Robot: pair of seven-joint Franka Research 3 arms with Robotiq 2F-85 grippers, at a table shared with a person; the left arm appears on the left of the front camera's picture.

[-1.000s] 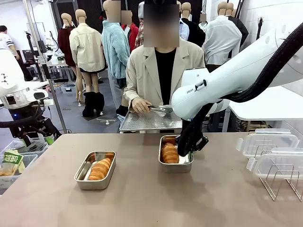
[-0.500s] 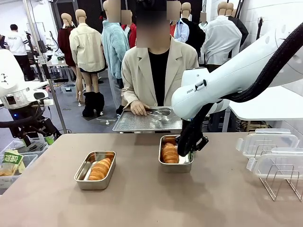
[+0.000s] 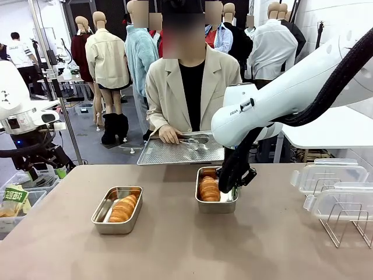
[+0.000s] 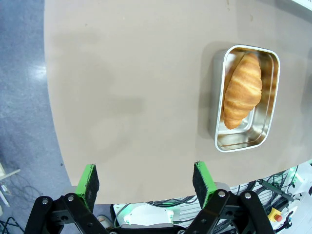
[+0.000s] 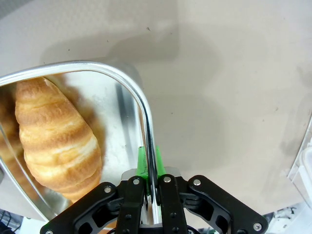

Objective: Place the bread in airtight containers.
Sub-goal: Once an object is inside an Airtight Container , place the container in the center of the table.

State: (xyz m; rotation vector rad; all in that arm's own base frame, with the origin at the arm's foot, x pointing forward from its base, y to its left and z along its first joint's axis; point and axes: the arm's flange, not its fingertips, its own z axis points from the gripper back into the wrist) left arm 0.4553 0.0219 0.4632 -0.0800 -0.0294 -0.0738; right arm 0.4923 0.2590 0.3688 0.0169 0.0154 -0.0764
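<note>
**Landmark:** right container (image 3: 215, 207), a shallow steel box with rounded corners and no lid. It sits on the brown tabletop (image 3: 186, 251), a little right of the middle.

1. **Left tool** (image 4: 146, 181). Well to the left of the right container, raised over the tabletop's edge. Its green-padded fingers (image 4: 89, 178) are spread wide. Nothing is between them and nothing is touched.
2. **Left container** (image 3: 116, 228). The same kind of box, also lidless and flat on the tabletop. It is left of the right container, slightly nearer the robot and apart from it.
3. **First croissant** (image 4: 242, 90). Lies at a slant inside the left container, with bare steel showing on either side of it.
4. **Perforated tray** (image 3: 175, 154). Beyond the right container, past the tabletop's far edge. A person holds it level, with one hand (image 3: 170, 134) resting on it.
5. **Second croissant** (image 3: 208, 188). Lies lengthwise inside the right container along its left side, with bare floor to its right.
6. **Right tool** (image 5: 150, 163). Comes down onto the right container's right wall, with the jaws clamped tight on that wall. A green pad (image 5: 141, 161) sits inside the box and the other finger outside, with the rim running between them. It is clear of the second croissant.
7. **Clear lids** (image 3: 332, 175). Two of them, well to the right of the right container, near the tabletop's right edge.
8. **Wire rack** (image 3: 344, 224). Also well to the right of the right container, upright, just nearer the robot than the lids.
</note>
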